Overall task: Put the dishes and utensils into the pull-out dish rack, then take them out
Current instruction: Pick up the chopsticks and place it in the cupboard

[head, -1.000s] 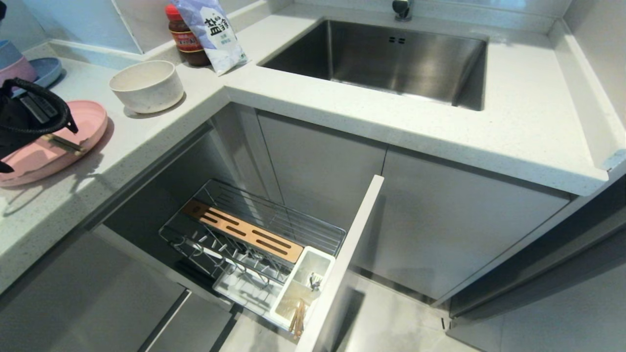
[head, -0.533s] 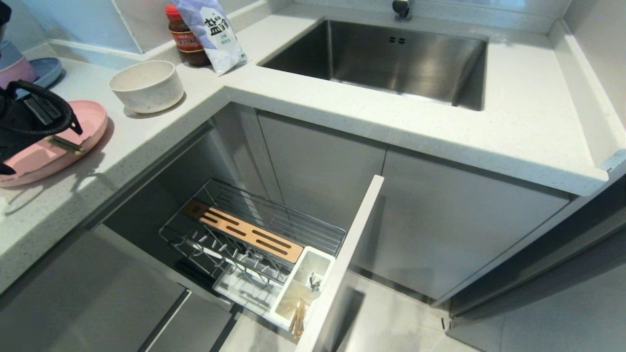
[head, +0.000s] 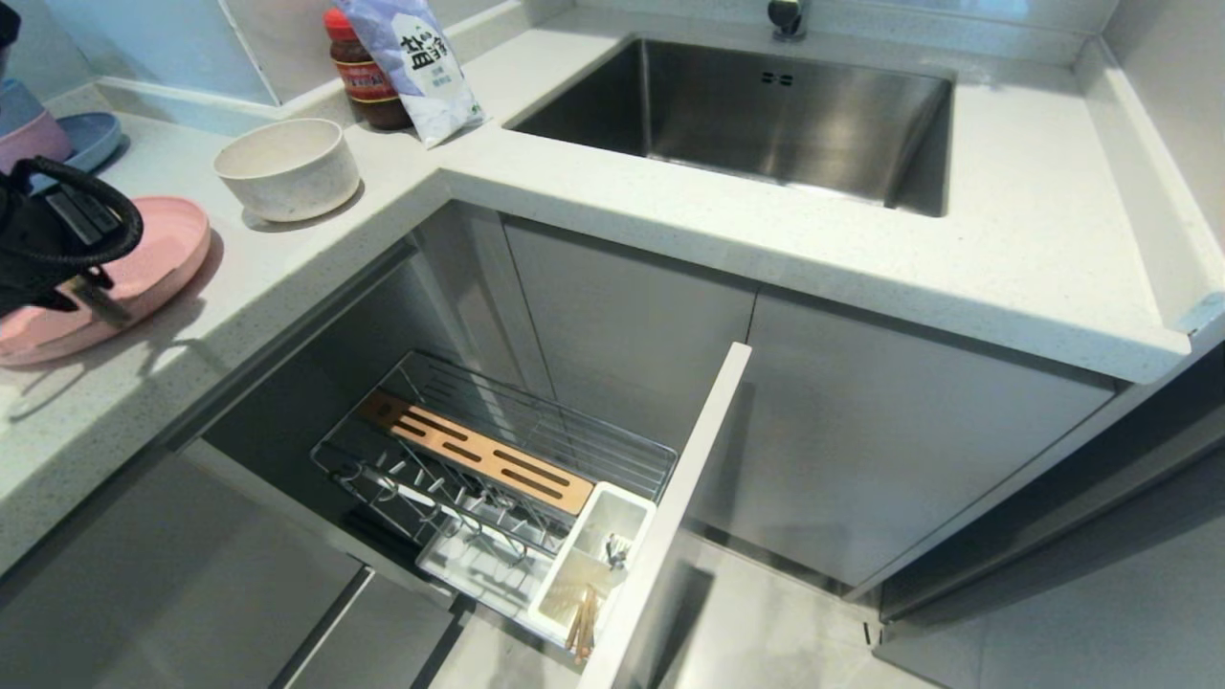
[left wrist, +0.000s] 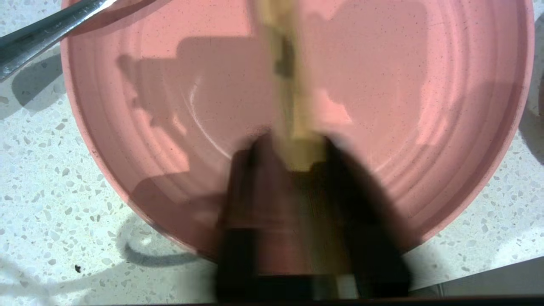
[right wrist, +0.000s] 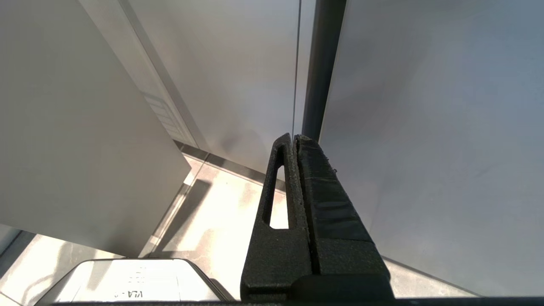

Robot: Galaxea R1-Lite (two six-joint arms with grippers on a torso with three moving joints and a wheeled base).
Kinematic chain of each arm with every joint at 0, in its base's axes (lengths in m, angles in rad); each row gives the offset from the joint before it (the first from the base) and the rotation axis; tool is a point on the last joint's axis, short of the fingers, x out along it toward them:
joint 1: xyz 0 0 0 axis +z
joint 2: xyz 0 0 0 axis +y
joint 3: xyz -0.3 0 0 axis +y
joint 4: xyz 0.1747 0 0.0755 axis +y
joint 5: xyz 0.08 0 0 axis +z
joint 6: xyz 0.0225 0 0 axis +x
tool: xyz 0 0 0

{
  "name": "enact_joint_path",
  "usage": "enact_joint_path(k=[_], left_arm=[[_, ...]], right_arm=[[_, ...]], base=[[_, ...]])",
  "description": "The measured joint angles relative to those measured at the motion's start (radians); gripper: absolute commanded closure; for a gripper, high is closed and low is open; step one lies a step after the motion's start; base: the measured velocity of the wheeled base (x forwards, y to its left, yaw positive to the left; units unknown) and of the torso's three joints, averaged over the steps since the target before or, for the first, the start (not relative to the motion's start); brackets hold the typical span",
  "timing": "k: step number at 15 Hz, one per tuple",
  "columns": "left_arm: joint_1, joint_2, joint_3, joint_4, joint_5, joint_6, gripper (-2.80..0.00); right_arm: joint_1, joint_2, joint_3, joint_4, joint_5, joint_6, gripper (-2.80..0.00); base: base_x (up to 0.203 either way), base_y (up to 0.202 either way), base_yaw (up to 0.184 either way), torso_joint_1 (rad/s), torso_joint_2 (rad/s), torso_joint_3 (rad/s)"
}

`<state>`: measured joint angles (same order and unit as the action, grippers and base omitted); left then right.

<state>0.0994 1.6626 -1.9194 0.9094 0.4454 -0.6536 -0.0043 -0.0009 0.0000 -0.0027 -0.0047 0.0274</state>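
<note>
**Left jaws clenched over the pink plate; rack stands pulled out**

The left gripper (left wrist: 302, 146) hangs over the pink plate (left wrist: 170, 106), its jaws clenched. A pale strip shows blurred between and beyond the fingertips; what it is, and whether it is gripped, cannot be told. In the head view the same gripper (head: 91, 297) sits at the far left edge, above the plate's (head: 163, 254) inner side.

The plate lies flat on the speckled desk (head: 316, 258). A silver fork (left wrist: 46, 27) rests with one end in the plate and its handle sticking out over the rim.

The cream bowl (head: 287, 167) stands upright on the desk just beyond the plate, apart from it. Behind it stand a red-capped sauce jar (head: 362, 72) and a white bag (head: 413, 57) leaning against it. Blue and pink stacked bowls (head: 29, 129) sit at the far left corner.

Below the desk, the pull-out dish rack (head: 498, 469) stands drawn out, its wooden strip (head: 474, 455) lying across the wire basket. The white cutlery holder (head: 593, 560) sits against the pale front panel (head: 670, 517); wooden chopsticks (head: 582, 622) stand in its near compartment.

The sink (head: 766, 115) lies to the right in the desk.

The right gripper (right wrist: 294, 140) is parked low beside the cabinet fronts, jaws pressed together and holding nothing.
</note>
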Motion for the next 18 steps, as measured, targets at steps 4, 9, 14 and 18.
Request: enact_joint_path(k=[4, 9, 14, 18], left_arm=[[0.0, -0.001, 0.0, 0.0, 0.0, -0.001, 0.0], [0.0, -0.028, 0.0, -0.003, 0.0, -0.001, 0.0], [-0.013, -0.138, -0.001, -0.054, 0.001, 0.007, 0.0], [-0.109, -0.23, -0.001, -0.095, -0.005, -0.023, 0.0]], right_arm=[[0.0, 0.0, 0.0, 0.0, 0.0, 0.0, 0.0], [0.0, 0.0, 0.0, 0.0, 0.0, 0.0, 0.0], [0.0, 0.0, 0.0, 0.0, 0.0, 0.0, 0.0], [0.0, 0.0, 0.0, 0.0, 0.0, 0.0, 0.0]], base=[[0.0, 0.0, 0.0, 0.0, 0.0, 0.0], [0.0, 0.0, 0.0, 0.0, 0.0, 0.0], [0.0, 0.0, 0.0, 0.0, 0.0, 0.0], [0.0, 0.0, 0.0, 0.0, 0.0, 0.0]])
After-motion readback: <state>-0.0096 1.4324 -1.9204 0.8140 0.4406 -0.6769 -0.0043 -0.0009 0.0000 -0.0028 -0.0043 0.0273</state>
